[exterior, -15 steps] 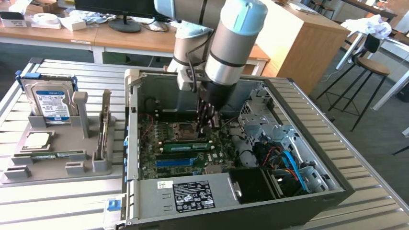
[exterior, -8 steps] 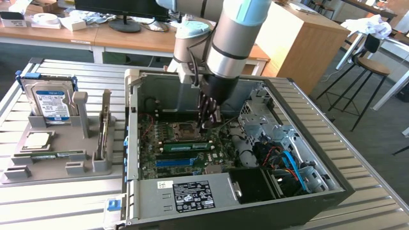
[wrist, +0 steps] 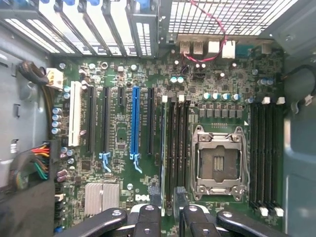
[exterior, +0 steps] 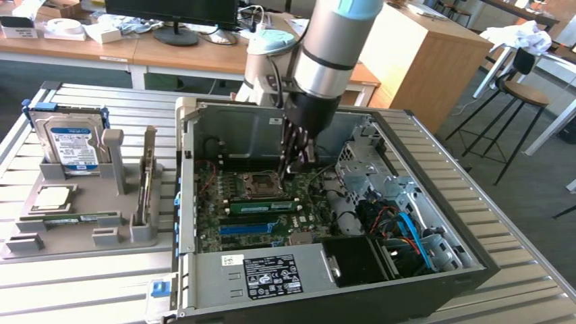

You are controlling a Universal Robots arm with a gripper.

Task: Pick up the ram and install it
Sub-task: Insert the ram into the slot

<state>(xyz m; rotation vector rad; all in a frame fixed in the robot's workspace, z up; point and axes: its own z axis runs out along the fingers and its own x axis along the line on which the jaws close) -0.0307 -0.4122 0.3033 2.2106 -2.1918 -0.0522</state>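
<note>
On the bench (exterior: 90, 297), the grey tray (exterior: 23, 246) holds one hard drive (exterior: 74, 145), one processor chip (exterior: 52, 198), one spare ram stick (exterior: 72, 218) standing on edge and one expansion card (exterior: 144, 182) on edge. The open computer case (exterior: 270, 270) holds one ram (exterior: 261, 204) seated on the motherboard (exterior: 239, 229). The pincer (exterior: 291, 173) hangs spread just above it.

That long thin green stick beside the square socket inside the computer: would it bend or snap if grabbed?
The ram is probably stiff, being a flat circuit board, yet thin enough that twisting might crack it. It looks light for its length. Standing on its narrow edge, it would likely tip without the slots gripping it.
</note>
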